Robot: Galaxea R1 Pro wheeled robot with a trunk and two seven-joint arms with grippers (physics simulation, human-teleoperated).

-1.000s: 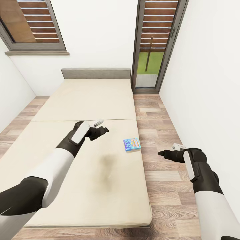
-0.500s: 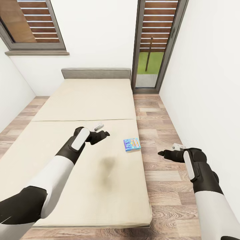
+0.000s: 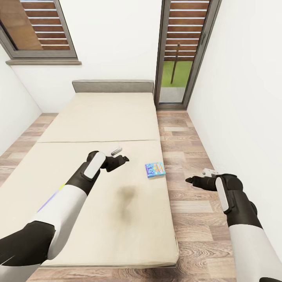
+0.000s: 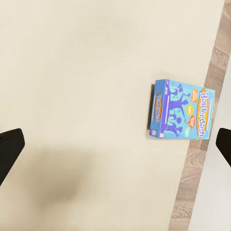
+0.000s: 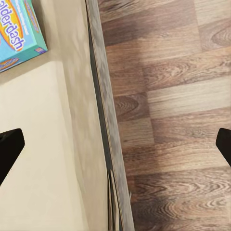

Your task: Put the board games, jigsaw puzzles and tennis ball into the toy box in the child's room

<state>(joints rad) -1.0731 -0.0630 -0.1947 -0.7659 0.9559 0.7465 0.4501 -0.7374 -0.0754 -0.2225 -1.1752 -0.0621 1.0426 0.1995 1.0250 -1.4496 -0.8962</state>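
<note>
Blue printed board game box (image 3: 155,170), flat, lettered "Balderdash" in the left wrist view (image 4: 180,109), lies on the beige mattress of the bed (image 3: 98,117) near its right edge, close to the wood-plank floor (image 3: 192,203). Not yet gripped, so at least this one is left to carry to the toy box.

Progress, as a judgement: only one game is visible on the bed, so the other bed game may already be moved, but I can't confirm that. The remaining toys, the toy box and the worktop can't be checked from here.

Left tool (image 3: 118,155) hovers over the mattress, up-bed and to the left of the blue box, near but clearly apart. Its fingers stand wide apart and empty; the wrist view shows dark fingertips (image 4: 8,149) at both edges, with the box nearer one tip than the middle of the gap.

Right tool (image 3: 194,178) hangs over the floor just beside the bed's right edge, box off to its left. Jaws wide and empty too; a corner of the box (image 5: 19,31) shows in its wrist view.
</note>
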